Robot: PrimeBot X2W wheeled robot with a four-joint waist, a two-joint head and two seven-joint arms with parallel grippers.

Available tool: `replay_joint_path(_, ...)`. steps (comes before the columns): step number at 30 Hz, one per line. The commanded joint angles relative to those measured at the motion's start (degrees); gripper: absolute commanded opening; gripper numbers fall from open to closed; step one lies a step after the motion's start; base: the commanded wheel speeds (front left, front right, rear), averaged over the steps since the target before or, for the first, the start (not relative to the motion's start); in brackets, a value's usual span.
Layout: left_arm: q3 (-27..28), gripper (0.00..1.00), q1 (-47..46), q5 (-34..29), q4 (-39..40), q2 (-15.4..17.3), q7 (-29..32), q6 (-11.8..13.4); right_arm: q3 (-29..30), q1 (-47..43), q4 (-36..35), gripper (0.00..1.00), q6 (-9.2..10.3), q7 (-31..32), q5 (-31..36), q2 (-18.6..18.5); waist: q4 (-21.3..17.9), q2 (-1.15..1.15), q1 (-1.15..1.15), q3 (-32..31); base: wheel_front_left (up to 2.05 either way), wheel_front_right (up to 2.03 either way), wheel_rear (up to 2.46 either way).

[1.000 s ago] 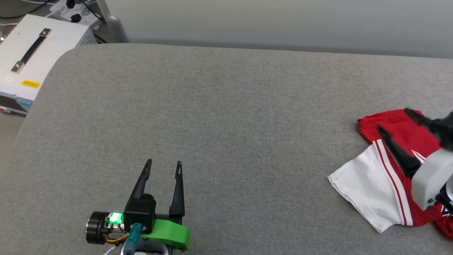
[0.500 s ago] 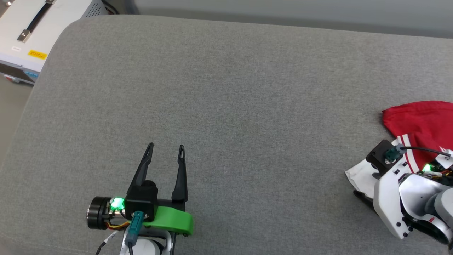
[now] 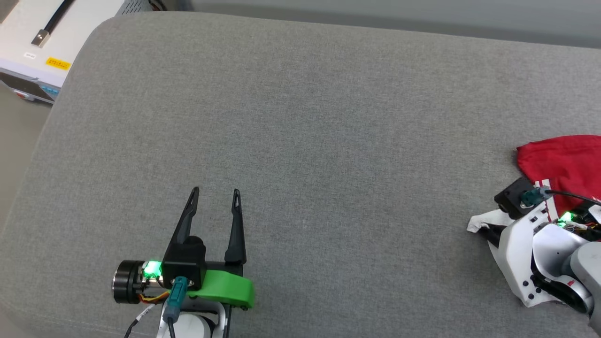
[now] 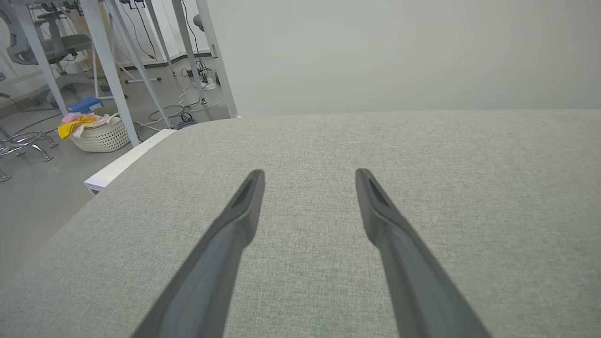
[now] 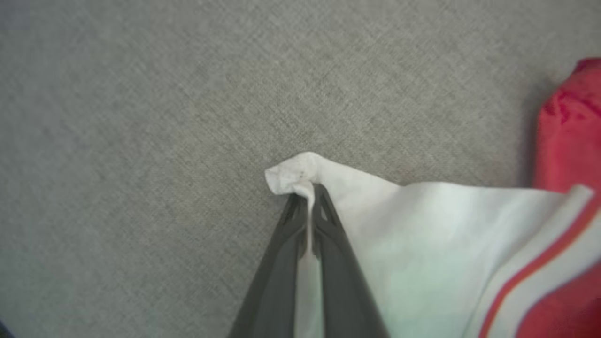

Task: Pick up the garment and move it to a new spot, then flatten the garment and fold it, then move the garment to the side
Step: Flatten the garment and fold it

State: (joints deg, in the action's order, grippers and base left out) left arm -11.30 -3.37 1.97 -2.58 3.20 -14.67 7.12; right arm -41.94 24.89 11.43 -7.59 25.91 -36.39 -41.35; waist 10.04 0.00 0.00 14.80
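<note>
Right gripper: spread one second ago, now clamps white sleeve corner of garment, crumpled at right of grey cushion. Means pickup grip set (likely secure), lift next. Left gripper: idles, fingers apart, well away.

The right claw, spread wide above the red jersey a second ago, has dropped and pinched shut on the corner of its white sleeve, bunching it.
</note>
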Motion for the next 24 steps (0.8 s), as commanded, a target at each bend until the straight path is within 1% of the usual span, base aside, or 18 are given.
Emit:
replay_joint_path(1, 0.2, 1.0, 0.4, -0.4, -0.1, -0.2, -0.3, -0.1, 1.0, 0.1, 1.0, 0.0, 0.1, -2.5, 0.1, 1.2, -1.5, 0.0, 0.0, -2.1, 0.0, 0.0, 0.0)
replay_joint_path(6, 0.4, 1.0, 1.4, -0.7, -0.2, 0.0, -0.3, -0.3, 8.5, -0.3, -2.0, 0.0, 0.1, -9.4, 0.5, 2.0, -2.6, 0.0, 0.0, -4.7, 0.0, 0.0, 0.0)
replay_joint_path(7, 0.5, 1.0, 2.3, -0.8, -0.1, 0.1, -0.3, -0.5, 14.0, -1.7, -5.4, 0.0, 0.1, -11.7, 0.6, 2.7, -2.9, 0.0, 0.0, -5.7, 0.0, 0.0, 0.0)
replay_joint_path(10, 0.5, 1.0, 2.9, -0.8, 0.1, 0.2, -0.3, -0.7, 18.8, -3.1, -9.2, 0.0, 0.1, -12.6, 1.5, 3.3, -2.9, 0.0, 0.0, -6.3, 0.0, 0.0, 0.0)
replay_joint_path(15, 0.5, 1.0, 3.3, -0.9, 0.3, 0.2, -0.3, -0.8, 25.9, -4.7, -16.2, 0.0, 0.1, -12.2, 3.0, 5.5, -2.1, 0.0, 0.0, -6.6, 0.0, 0.0, 0.0)
replay_joint_path(17, 0.4, 1.0, 3.3, -0.9, 0.3, 0.2, -0.3, -0.9, 27.6, -4.5, -18.4, 0.0, 0.1, -11.8, 3.5, 6.5, -1.5, 0.0, 0.0, -6.4, 0.0, 0.0, 0.0)
replay_joint_path(20, 0.2, 1.0, 2.9, -0.8, 0.4, 0.2, -0.3, -0.9, 28.0, -3.2, -20.1, 0.0, 0.1, -10.7, 4.7, 7.9, -0.5, 0.0, 0.0, -5.7, 0.0, 0.0, 0.0)
replay_joint_path(24, -0.3, 1.0, 2.0, -0.6, 0.6, 0.0, -0.3, -0.9, 24.8, 0.4, -20.4, 0.0, 0.1, -9.3, 5.8, 10.5, 1.4, 0.0, 0.0, -4.4, 0.0, 0.0, 0.0)
